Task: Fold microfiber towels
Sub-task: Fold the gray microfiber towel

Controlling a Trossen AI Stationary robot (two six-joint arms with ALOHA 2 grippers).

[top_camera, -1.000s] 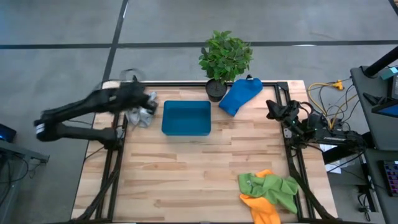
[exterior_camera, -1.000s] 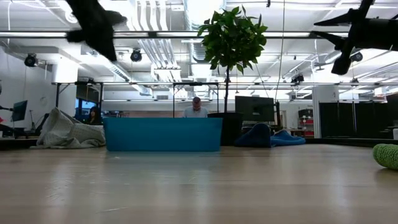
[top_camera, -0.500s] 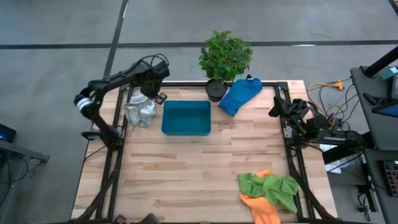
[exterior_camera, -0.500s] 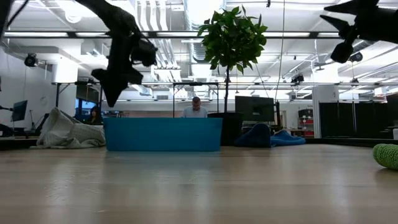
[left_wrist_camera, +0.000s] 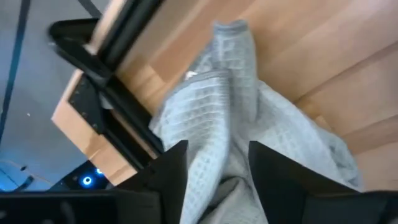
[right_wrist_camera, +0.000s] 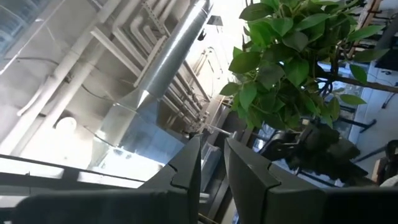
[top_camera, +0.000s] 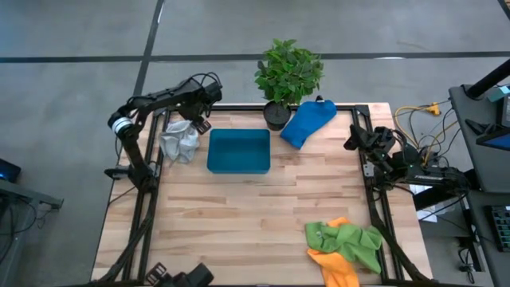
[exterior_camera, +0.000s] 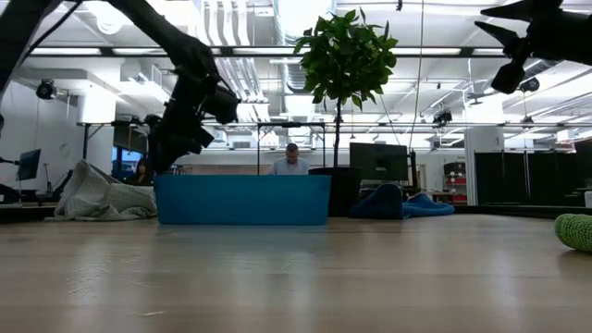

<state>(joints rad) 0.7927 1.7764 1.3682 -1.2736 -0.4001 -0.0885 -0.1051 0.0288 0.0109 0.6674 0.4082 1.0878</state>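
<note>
The grey-white towel point(top_camera: 178, 143) lies crumpled on the table's far left corner, left of the blue tray point(top_camera: 239, 132). My left gripper point(top_camera: 194, 125) hangs just above the towel, pointing down. Its fingers are open, and the towel point(left_wrist_camera: 217, 106) shows between them. I see no touch in the low view. The blue towel point(top_camera: 307, 122) lies bunched at the far edge beside the plant pot. The green towel point(top_camera: 351, 239) lies heaped on the orange towel point(top_camera: 335, 267) at the near right. My right gripper point(top_camera: 351, 143) waits at the right edge, raised, with a narrow gap between its fingers and nothing in it.
A potted plant point(top_camera: 288, 76) stands at the far edge, between the tray and the blue towel. The table's black frame rail point(left_wrist_camera: 124, 106) runs close beside the grey-white towel. Bare wood point(top_camera: 239, 215) spreads across the middle and the near left.
My left gripper has come down from high up toward the grey-white towel. The towel has stayed where it was.
</note>
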